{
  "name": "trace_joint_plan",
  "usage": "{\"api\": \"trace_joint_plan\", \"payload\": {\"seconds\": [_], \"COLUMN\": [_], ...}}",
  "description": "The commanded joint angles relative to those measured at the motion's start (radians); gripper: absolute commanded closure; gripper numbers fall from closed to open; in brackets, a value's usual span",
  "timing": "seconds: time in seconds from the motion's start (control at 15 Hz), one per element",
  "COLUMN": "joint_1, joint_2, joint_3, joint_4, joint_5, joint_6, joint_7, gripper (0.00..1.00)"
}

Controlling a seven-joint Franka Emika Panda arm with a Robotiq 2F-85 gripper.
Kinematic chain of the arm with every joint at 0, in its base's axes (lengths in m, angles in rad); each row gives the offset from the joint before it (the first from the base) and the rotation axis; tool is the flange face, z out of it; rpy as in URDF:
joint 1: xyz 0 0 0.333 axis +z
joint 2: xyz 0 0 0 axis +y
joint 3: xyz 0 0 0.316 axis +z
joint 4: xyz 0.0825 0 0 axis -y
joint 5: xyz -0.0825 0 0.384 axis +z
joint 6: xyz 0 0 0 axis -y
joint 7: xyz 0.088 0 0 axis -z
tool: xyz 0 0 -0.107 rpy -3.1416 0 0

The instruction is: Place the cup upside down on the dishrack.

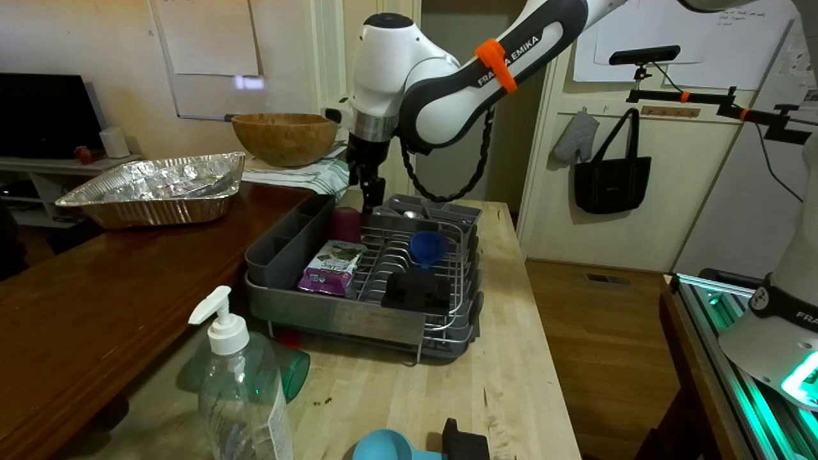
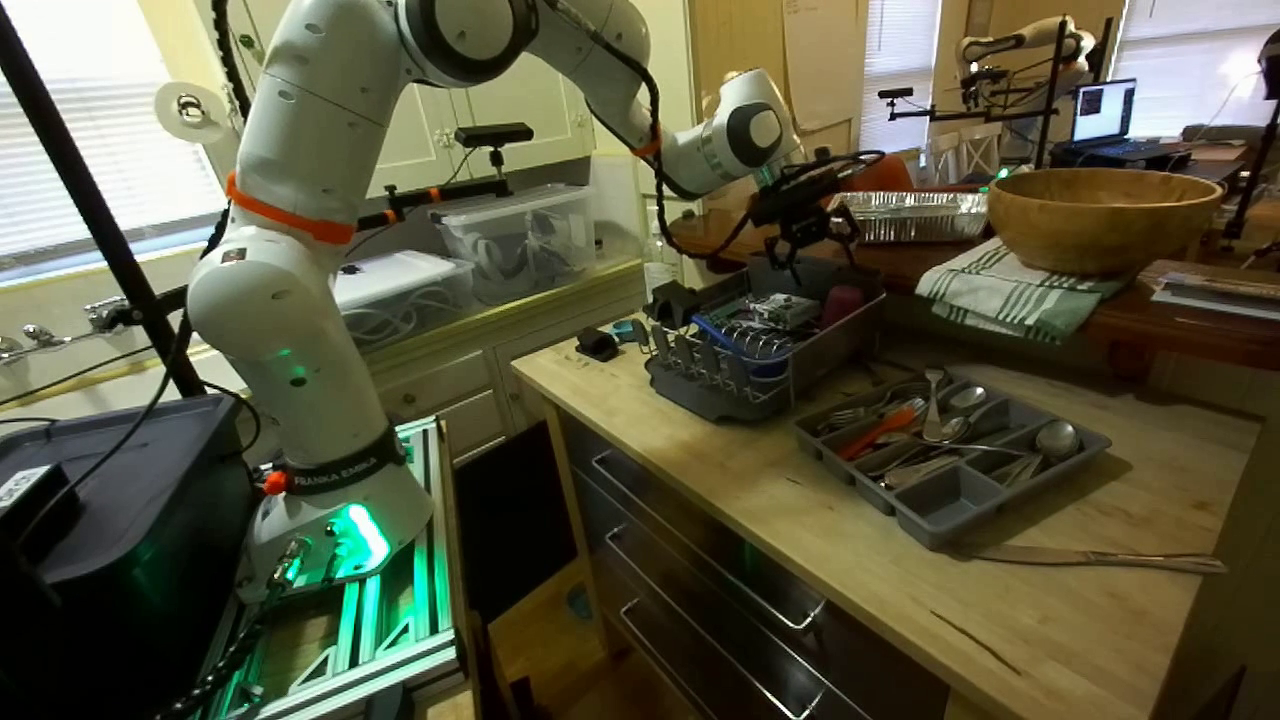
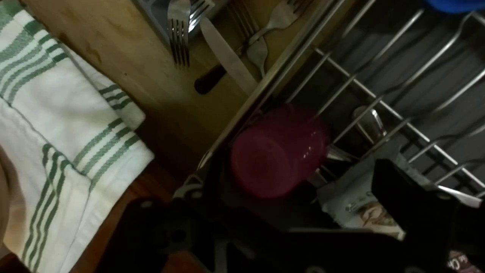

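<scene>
Expect a light, fairly stiff, perhaps slick cup (image 3: pixel 280 151), best pinched across 2 opposite side walls by the gripper (image 2: pixel 818 255), spread above the dishrack (image 1: pixel 345 319).

In an exterior view, the window blinds (image 2: pixel 85 140) at ten o'clock were bleached nearly white, and a shadow was cast toward four o'clock by the cutlery tray (image 2: pixel 945 500). Green glare was thrown by the base lamp (image 2: pixel 368 540) in both exterior views. The wrist view was dimly lit; the gripper (image 3: pixel 297 172) at six o'clock was reduced to near-black, while glints were caught on the cup (image 3: pixel 280 151).
</scene>
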Motion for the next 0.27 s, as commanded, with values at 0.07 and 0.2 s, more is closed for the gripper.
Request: {"api": "trace_joint_plan", "payload": {"seconds": [0.07,0.2], "joint_1": [-0.056,-0.022], "joint_2": [-0.117,-0.057], "joint_3": [0.050,0.019], "joint_4": [-0.098,-0.015], "joint_5": [0.177,0.125], "joint_6": [0.059,0.022], "joint_7": [0.043,0.021], "gripper": [0.00,0.00]}}
